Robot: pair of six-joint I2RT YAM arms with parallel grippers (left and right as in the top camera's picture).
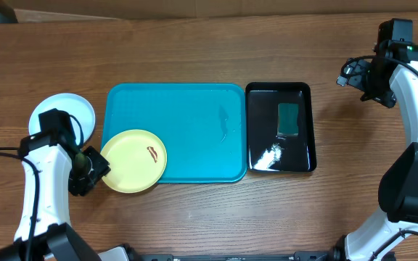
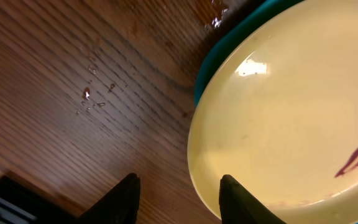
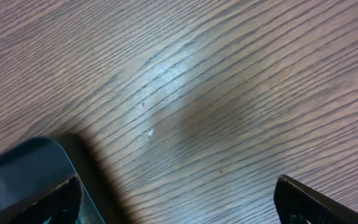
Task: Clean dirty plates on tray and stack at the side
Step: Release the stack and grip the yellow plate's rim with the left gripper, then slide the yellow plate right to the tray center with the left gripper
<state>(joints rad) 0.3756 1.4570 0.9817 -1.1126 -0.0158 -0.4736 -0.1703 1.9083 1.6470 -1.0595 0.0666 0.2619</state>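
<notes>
Black fingers (image 2: 129, 198) of the left gripper (image 2: 178, 186) filled the bottom of the left wrist view. They stood partly apart, with the rim of the yellow-green round plastic plate (image 2: 291, 118) between them. One finger sat over the plate's edge and the other over the brown wooden table (image 2: 55, 74). No firm clamp on the rim was seen.

From overhead, this plate (image 1: 129, 163) lay on the near-left corner of the large turquoise rectangular plastic tray (image 1: 194, 109), overhanging onto the table. A reddish-brown smear (image 1: 153, 152) marked its face. A pale whitish round plate (image 1: 77, 110) rested on the table just left of the tray, partly under the left arm.

The smaller glossy black tray (image 1: 256, 130) touched the turquoise tray's right side and held a dark green rectangular block (image 1: 289, 118).

The right gripper (image 3: 176, 199) hung wide open and empty over bare wood, with the black tray's corner (image 3: 23, 168) beside one finger.
</notes>
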